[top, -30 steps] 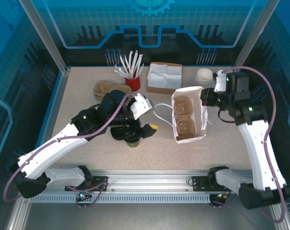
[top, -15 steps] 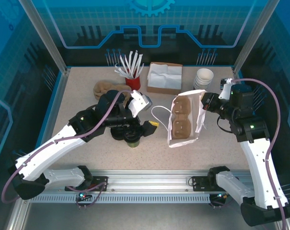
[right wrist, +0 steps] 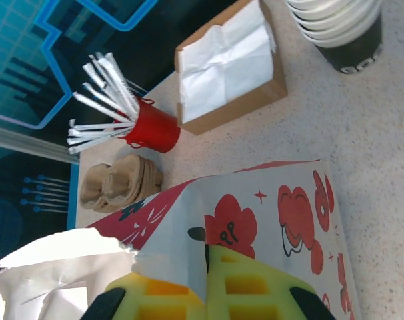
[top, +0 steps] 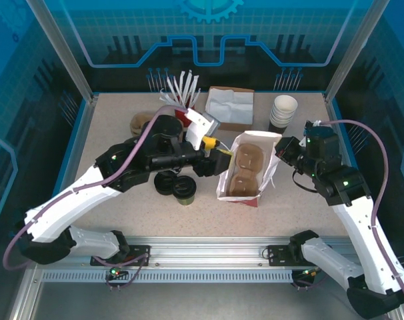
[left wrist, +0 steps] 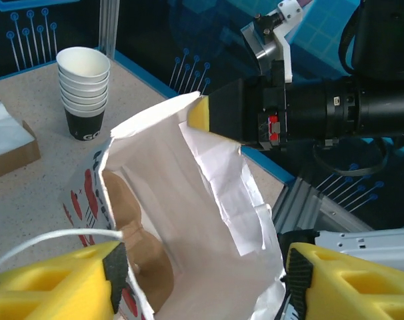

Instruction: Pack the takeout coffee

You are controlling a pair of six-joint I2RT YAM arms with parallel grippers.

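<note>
**Top external: coffee outside bag**

Takeout coffee [top: 184, 192] stands upright on the table [top: 109, 133], just beside the black lid stack [top: 165, 183], apart from the paper bag [top: 271, 168]. Right gripper [right wrist: 207, 283] pinches the bag's rim. Left gripper [left wrist: 202, 267], fingers spread, sits at the bag's open mouth.

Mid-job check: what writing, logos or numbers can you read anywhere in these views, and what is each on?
"GO": white letters on the dark bottom cup of the cup stack, left wrist view; any further letters cannot be seen.
Same cup, right wrist view: white print, too blurred to read.
paper bag: red drawings, no readable words.
red tag on the right arm: too small to read.
</note>
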